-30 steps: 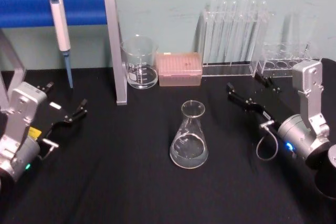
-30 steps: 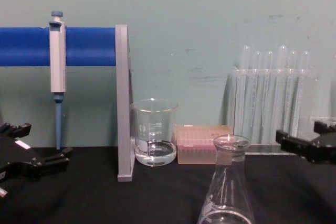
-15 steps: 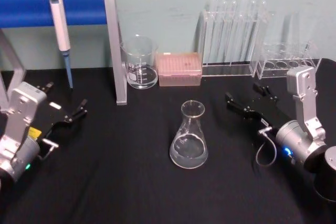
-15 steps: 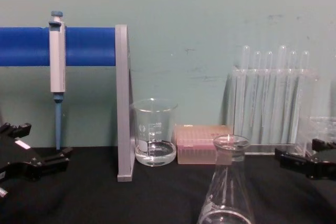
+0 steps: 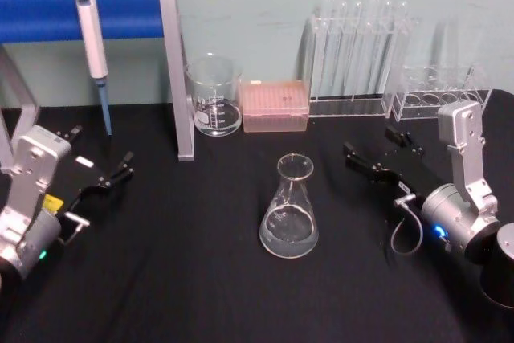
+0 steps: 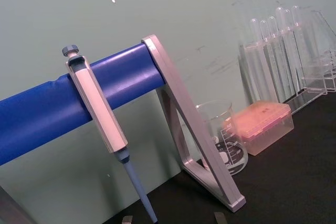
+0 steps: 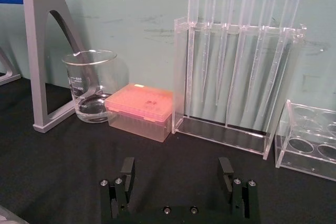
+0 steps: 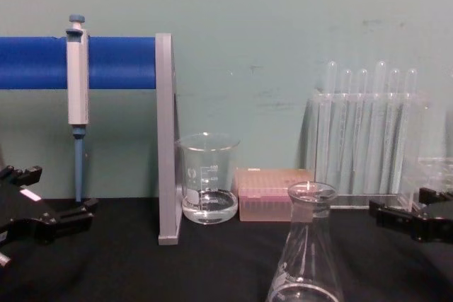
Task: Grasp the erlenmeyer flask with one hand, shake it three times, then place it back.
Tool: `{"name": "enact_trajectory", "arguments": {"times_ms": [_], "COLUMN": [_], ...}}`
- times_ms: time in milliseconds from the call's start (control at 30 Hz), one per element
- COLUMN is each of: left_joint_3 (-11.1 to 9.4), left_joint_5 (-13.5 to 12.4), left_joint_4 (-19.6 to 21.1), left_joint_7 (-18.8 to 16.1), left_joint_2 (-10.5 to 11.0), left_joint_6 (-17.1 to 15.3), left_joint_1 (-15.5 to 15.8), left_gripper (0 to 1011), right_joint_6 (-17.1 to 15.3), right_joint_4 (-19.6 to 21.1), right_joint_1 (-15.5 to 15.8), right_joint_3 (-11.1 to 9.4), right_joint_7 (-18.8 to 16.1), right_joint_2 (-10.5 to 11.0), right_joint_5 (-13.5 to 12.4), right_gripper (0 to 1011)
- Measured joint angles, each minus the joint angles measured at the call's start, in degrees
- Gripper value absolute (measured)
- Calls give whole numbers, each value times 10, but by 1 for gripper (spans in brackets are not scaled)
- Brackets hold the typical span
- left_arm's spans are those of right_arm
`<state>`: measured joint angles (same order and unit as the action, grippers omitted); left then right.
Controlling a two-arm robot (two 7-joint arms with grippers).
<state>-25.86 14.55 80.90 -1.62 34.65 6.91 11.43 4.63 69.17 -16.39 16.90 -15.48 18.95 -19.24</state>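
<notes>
Right gripper [image 5: 379, 153] at right of head frame, jaws spread, nothing held, well apart from flask [image 5: 289, 208] standing upright at centre, untouched. Right arm at rest, judged; next move: stay still, open. Left gripper [image 5: 103, 163] parked at left, open. Versus a second ago: right arm moved closer, slightly toward flask.
</notes>
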Motion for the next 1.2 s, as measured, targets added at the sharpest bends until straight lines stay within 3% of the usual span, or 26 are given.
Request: {"name": "enact_trajectory", "arguments": {"times_ms": [1200], "left_joint_3": [0], "left_joint_5": [0], "left_joint_4": [0], "left_joint_7": [0], "left_joint_2": [0], "left_joint_6": [0], "left_joint_1": [0], "left_gripper": [1001], "right_joint_6": [2], "right_joint_4": [1], "right_joint_1": [0], "right_joint_3": [1], "right_joint_7": [2], "right_joint_2": [1], "right_joint_5": [0], "right_gripper": [1000]}}
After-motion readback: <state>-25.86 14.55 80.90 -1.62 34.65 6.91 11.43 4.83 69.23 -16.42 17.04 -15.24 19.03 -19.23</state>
